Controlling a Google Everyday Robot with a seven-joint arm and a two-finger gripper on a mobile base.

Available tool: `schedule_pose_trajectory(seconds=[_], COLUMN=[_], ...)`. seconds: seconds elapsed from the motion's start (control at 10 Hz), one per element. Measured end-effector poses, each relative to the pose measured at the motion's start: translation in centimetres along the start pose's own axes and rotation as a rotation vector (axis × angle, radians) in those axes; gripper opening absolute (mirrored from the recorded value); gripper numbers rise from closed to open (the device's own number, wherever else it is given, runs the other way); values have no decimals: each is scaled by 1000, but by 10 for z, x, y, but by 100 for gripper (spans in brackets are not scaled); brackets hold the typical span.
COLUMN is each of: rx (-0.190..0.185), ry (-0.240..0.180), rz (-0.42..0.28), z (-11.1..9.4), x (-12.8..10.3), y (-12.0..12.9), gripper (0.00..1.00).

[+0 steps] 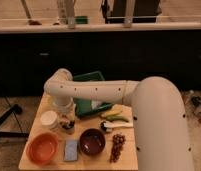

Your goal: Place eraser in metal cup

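We've got the gripper (67,120) low at the left side of the worktop (129,159), hanging right over the metal cup (68,127), which sits just beside the white round container (49,119). We cannot tell how the jaws stand, and we can't make out the eraser: it may be in the jaws or already in the cup, both spots are hidden.

Risks as we see them:
- Cup mouth looks about as wide as the gripper. If we're slightly off centre at release, the eraser probably catches the rim and bounces onto the worktop.
- Cup is small and likely light. A sideways nudge from the jaws could tip it or shove it into the white container.
- Pulling up with the jaws still dragging on the rim could lift or topple the cup.
- Crowded around it: orange bowl (42,148), blue sponge-like block (71,149) and dark brown bowl (92,141) sit near, in front. A stray eraser could land in any of them.
- Green tray (89,80) lies under the forearm; a low swing out could clip it.
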Motion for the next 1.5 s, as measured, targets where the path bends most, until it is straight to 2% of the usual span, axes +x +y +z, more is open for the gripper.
schedule_pose_trajectory(seconds=[0.8, 1.5], rx=[29, 48], ry=[0, -11], rz=[-25, -9], z=[-2, 3], x=[-21, -22], y=[3, 10], gripper=[4, 4])
